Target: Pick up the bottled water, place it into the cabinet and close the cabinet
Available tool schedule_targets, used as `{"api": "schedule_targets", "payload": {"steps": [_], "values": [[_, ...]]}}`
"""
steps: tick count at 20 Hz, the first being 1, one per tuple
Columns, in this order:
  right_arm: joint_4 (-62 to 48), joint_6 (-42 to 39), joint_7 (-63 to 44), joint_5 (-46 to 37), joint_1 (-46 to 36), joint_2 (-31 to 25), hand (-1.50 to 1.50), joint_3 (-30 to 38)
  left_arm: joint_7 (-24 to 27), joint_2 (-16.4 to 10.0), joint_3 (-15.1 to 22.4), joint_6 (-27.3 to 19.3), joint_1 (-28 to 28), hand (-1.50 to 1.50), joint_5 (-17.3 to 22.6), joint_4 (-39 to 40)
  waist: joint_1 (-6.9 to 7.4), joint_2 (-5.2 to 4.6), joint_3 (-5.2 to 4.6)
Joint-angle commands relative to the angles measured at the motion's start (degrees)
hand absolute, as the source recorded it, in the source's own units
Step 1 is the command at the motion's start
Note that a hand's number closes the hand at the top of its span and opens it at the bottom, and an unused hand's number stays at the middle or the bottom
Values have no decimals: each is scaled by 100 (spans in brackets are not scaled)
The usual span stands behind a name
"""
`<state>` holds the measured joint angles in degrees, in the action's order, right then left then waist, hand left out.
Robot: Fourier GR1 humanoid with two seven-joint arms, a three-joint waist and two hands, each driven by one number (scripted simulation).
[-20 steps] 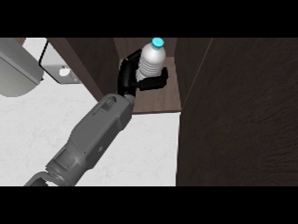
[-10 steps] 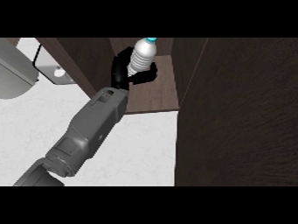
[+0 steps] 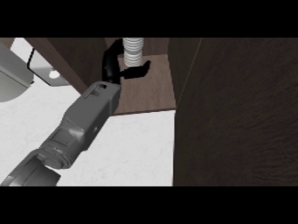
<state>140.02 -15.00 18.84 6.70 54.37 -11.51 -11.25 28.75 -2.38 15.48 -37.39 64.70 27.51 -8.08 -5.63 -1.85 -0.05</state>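
1. At 7 o'clock, nearest the viewer, the grey forearm comes in over the white counter and slants up toward 12 o'clock.
2. From 3 to 5 o'clock, the dark wooden cabinet door stands open and fills the right side of the view.
3. Just above centre lies the brown shelf board of the cabinet, its front edge meeting the counter.
4. At 12 o'clock, the left hand is inside the cabinet opening, above the shelf board. Its black fingers and thumb are curled round the bottled water.
5. The bottled water stands upright in that grasp, its ribbed body showing and its top cut off by the view's edge; whether its base touches the board cannot be told.
6. At 10 o'clock, a grey rounded object sits outside the cabinet.
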Motion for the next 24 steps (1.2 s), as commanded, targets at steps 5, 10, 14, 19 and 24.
{"api": "schedule_targets", "payload": {"steps": [5, 10, 14, 19, 24], "values": [[320, -225, -44, 318, 266, -106, -150, 19, 191, 61, 52, -457, 310, -150, -214, 404, -86, -5, -3], [33, -309, 64, 225, 72, -78, -150, -39, 225, -145, -15, 556, 471, -150, -170, 256, -83, -44, -5], [397, -336, -109, 525, 226, -158, -150, 124, 760, 67, -393, 895, 424, -150, 164, -159, 34, 12, -8], [40, -280, -45, 271, 45, 19, -150, -81, 1062, 29, -589, 1643, 433, -150, 285, -294, 203, 61, -1], [352, -340, -99, 548, 357, -62, -150, 232, 1219, 231, -590, 1638, 261, -150, 262, -382, 280, 130, 3]]}}
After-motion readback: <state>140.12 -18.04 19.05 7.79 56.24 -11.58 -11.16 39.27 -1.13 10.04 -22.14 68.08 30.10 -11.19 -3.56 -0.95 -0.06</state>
